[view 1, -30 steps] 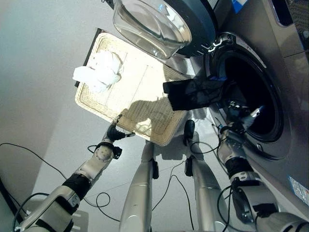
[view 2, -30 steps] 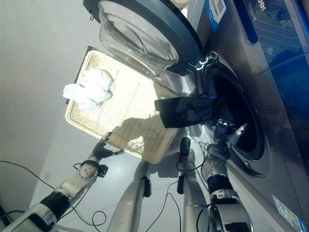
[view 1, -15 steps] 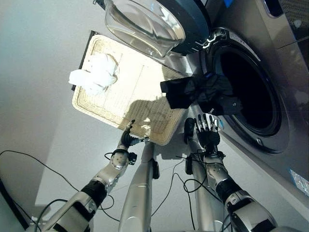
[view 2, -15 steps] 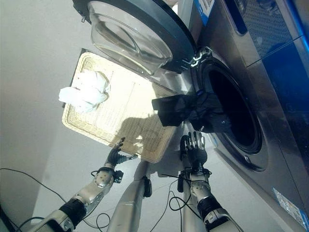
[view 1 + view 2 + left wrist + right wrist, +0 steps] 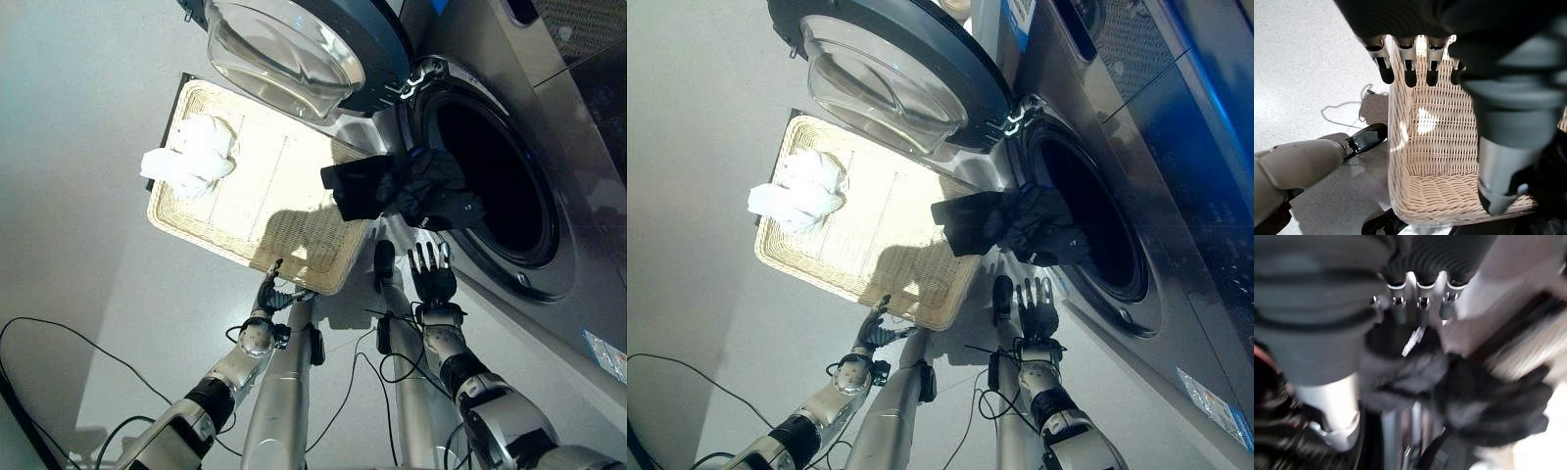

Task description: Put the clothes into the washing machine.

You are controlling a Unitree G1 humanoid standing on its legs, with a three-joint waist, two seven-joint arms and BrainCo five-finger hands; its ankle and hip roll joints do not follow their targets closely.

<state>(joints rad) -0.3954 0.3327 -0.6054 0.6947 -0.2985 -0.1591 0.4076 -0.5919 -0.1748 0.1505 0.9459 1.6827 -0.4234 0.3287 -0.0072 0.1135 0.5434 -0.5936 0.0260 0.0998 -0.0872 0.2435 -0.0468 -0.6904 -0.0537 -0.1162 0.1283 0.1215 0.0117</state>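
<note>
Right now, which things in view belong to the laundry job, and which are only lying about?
Job:
dark garment, draped over the drum's rim
white clothes in the wicker basket
washing machine, door open
right hand, open

Lying about:
left hand, idle by the basket

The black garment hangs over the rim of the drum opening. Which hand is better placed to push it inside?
The right hand. It is open just below the black garment at the washing machine opening. The left hand is by the wicker basket edge, farther from it.
</note>
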